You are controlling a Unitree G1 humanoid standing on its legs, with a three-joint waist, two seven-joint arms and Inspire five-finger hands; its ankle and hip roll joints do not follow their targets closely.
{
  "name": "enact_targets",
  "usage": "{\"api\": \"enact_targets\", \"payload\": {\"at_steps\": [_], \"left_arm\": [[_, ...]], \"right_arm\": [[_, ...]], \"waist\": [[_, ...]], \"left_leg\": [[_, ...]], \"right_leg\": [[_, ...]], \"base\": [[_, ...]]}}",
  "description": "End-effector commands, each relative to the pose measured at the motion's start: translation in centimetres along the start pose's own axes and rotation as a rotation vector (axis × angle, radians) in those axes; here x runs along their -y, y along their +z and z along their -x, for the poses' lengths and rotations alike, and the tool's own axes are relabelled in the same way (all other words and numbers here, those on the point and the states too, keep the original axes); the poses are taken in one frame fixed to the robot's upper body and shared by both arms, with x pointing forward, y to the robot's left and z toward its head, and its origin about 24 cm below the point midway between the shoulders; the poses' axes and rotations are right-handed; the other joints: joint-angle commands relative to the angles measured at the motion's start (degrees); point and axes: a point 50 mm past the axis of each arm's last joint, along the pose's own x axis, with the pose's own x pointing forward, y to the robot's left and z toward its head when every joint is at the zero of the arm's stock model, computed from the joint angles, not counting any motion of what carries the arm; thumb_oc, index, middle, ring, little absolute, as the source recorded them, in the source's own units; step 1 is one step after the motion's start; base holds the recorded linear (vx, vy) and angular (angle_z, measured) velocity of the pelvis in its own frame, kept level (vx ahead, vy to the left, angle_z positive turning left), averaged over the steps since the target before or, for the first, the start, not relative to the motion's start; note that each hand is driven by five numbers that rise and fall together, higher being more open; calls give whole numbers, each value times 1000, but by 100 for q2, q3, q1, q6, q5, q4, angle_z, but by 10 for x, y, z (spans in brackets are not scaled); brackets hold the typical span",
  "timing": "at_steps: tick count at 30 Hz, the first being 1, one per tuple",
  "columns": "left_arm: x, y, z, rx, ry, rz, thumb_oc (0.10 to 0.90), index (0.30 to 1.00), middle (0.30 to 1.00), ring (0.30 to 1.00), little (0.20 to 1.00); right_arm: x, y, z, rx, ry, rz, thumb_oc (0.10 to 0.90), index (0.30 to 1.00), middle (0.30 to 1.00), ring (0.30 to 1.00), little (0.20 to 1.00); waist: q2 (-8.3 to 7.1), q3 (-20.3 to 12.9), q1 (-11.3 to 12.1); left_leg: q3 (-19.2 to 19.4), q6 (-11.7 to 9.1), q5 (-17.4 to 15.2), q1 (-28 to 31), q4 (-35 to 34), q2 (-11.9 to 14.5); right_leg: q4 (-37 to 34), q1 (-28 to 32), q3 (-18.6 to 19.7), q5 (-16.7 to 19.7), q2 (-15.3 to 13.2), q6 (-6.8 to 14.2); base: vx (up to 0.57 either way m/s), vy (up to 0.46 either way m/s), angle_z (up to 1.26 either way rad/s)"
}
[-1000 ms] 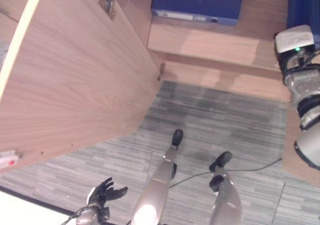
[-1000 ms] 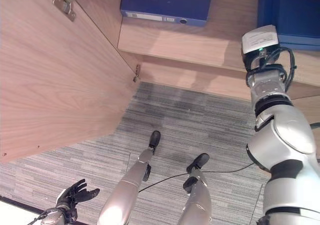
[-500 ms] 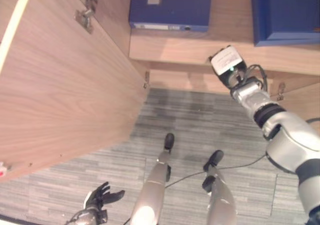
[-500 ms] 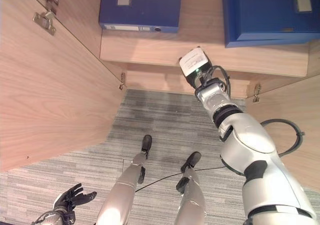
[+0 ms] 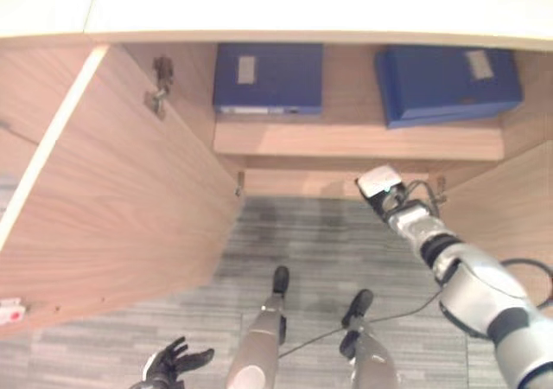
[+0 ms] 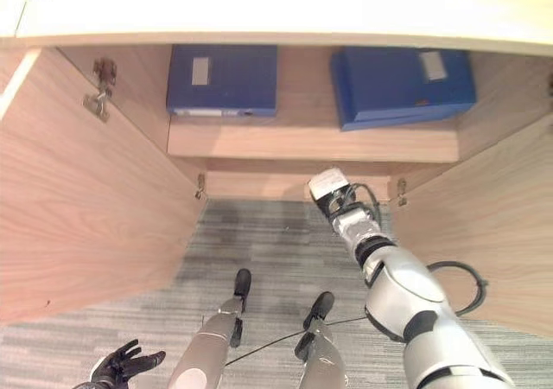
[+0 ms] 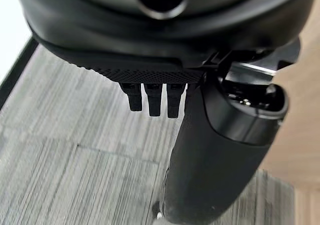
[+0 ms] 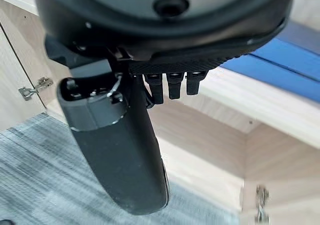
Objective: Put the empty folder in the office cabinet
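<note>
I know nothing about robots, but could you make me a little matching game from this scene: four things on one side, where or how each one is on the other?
Things:
1. left hand
2. right hand
3. cabinet's left door
4. left-hand blue folder

Places or states:
A. lying flat on the shelf
B. swung wide open
C. low over the carpet, fingers spread
D. held up in front of the shelf, holding nothing

Pairs: 1-C, 2-D, 3-B, 4-A
</note>
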Motion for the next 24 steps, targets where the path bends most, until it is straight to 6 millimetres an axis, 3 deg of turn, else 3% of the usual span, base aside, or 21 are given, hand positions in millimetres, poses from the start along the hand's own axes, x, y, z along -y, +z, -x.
{"api": "enact_targets", "payload": {"at_steps": [1,2,3,5,6,7,10,11,12,13,14,16,17,18,20,22,24], "left_arm": [[-21,-28,10,-83,50,-34,800,900,900,900,900],[-21,-28,10,-84,51,-34,800,900,900,900,900],[-19,-29,10,-89,43,-34,800,900,900,900,900],[-11,-33,10,-106,16,-45,800,900,900,900,900],[-4,-38,11,-128,-14,-79,800,900,900,900,900],[-4,-38,11,-128,-14,-79,800,900,900,900,900],[9,-41,10,-146,-64,-157,800,900,900,900,900],[9,-41,10,-146,-64,-157,800,900,900,900,900],[20,-39,9,-143,-103,-226,800,900,900,900,900],[20,-39,9,-144,-103,-227,800,900,900,900,900],[29,-37,8,-138,-120,-234,800,900,900,900,900],[34,-37,8,-137,-131,-236,800,900,900,900,900],[45,-40,9,-143,-156,-237,800,900,900,900,900],[45,-40,9,-144,-156,-237,800,900,900,900,900],[55,-43,10,-153,-177,-232,800,900,900,900,900],[65,-52,13,-186,-203,-235,800,900,900,900,900],[65,-58,15,-215,-213,-285,800,900,900,900,900]], "right_arm": [[21,-17,-4,-92,-36,-201,800,900,900,900,900],[20,-17,-4,-91,-35,-202,800,900,900,900,900],[8,-13,-2,-104,0,-292,800,900,900,900,900],[-22,-4,4,-131,88,-487,800,900,900,900,900],[-48,3,11,-155,155,-634,800,900,900,900,900],[-48,3,11,-156,156,-635,800,900,900,900,900],[-94,15,30,-238,271,-910,800,900,900,900,900],[-94,15,30,-238,271,-910,800,900,900,900,900],[-136,23,53,-340,380,-1072,800,900,900,900,900],[-136,23,53,-340,380,-1073,800,900,900,900,900],[-163,30,72,-413,458,-1171,800,900,900,900,900],[-173,33,79,-442,485,-1217,800,900,900,900,900],[-192,39,96,-500,538,-1283,800,900,900,900,900],[-192,39,96,-501,538,-1283,800,900,900,900,900],[-207,39,110,-563,567,-1333,800,900,900,900,900],[-221,39,124,-628,598,-1378,800,900,900,900,900],[-233,43,139,-669,642,-1401,800,900,900,900,900]], "waist": [[-126,-19,12],[-129,-18,15],[-130,-58,6],[-112,-164,-30],[-82,-256,-56],[-82,-255,-52],[-45,-363,-116],[-45,-362,-116],[-31,-458,-175],[-29,-451,-168],[-48,-528,-173],[-88,-569,-173],[-150,-636,-142],[-148,-632,-140],[-191,-681,-118],[-203,-846,-172],[-226,-1077,-262]], "left_leg": [[-226,-157,-490,345,-59,-45],[-225,-159,-489,356,-66,-43],[-224,-165,-483,441,-97,-19],[-207,-166,-497,614,-130,18],[-188,-168,-528,758,-110,56],[-188,-169,-530,764,-112,58],[-160,-195,-605,994,-7,104],[-160,-195,-605,995,-7,104],[-137,-238,-697,1193,209,158],[-137,-240,-705,1203,216,162],[-138,-220,-860,1346,405,147],[-179,-148,-858,1330,512,55],[-472,-82,-1145,1445,826,-164],[-471,-82,-1149,1448,830,-162],[-789,-68,-1244,1533,1130,-440],[-843,24,-1426,1824,795,-478],[-811,64,-1339,1990,403,-433]], "right_leg": [[227,486,-361,-585,259,312],[220,496,-361,-582,262,312],[176,591,-365,-591,287,307],[117,771,-362,-625,337,294],[78,948,-363,-680,363,273],[75,955,-363,-680,365,273],[19,1272,-380,-787,425,241],[19,1272,-380,-787,425,241],[-69,1572,-413,-908,504,194],[-75,1587,-412,-908,509,193],[-124,1766,-394,-963,578,167],[-155,1784,-396,-889,553,123],[-231,1933,-252,-885,589,108],[-232,1938,-251,-884,591,108],[-315,2050,-104,-850,642,91],[-424,2155,-25,-850,764,54],[-550,2161,-4,-794,801,67]], "base": [[48,-54,-16],[50,-63,-13],[40,-40,-12],[59,-61,-7],[46,-47,-1],[54,-42,-1],[22,-43,-1],[26,-70,1],[19,-55,2],[43,-70,14],[25,-16,10],[-26,25,-4],[-26,42,-11],[16,46,-26],[-11,75,-28],[27,89,-45],[34,103,-31]]}}
